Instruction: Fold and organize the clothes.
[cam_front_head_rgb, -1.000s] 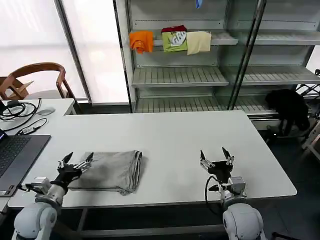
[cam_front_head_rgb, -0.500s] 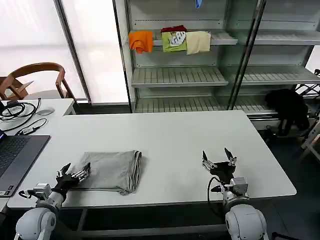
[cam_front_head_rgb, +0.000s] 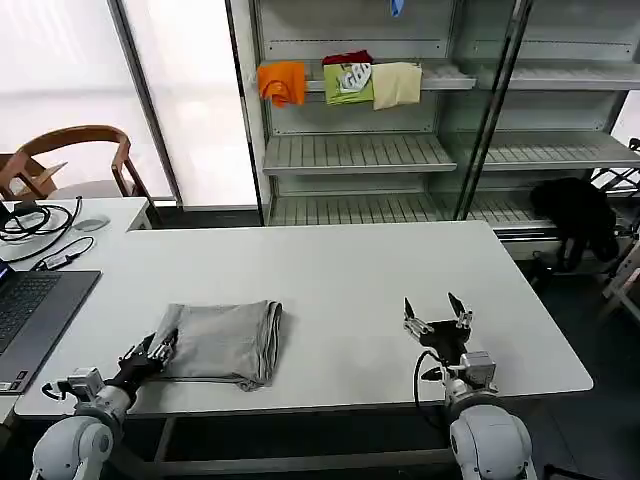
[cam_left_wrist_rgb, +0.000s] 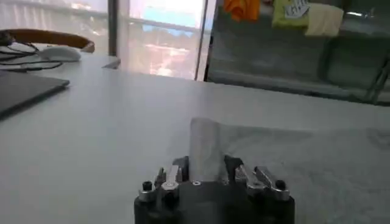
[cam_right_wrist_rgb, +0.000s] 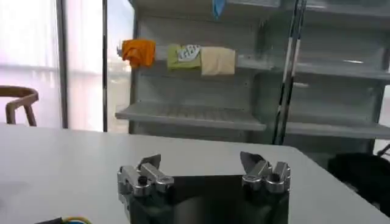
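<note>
Near the desk's (cam_front_head_rgb: 330, 260) front-left edge, the left gripper (cam_front_head_rgb: 150, 352), jaws shut, sits beside the folded grey shirt (cam_front_head_rgb: 225, 340), while the right gripper (cam_front_head_rgb: 437, 318) hovers wide open near the front-right edge.

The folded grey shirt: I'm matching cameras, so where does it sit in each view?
Head view: folded grey shirt on the white table, near the front edge, with the left pincer at its corner.
Left wrist view: it lies just beyond that pincer.
Right wrist view: not in it.
Shared landmark: the orange garment on the shelf.
</note>
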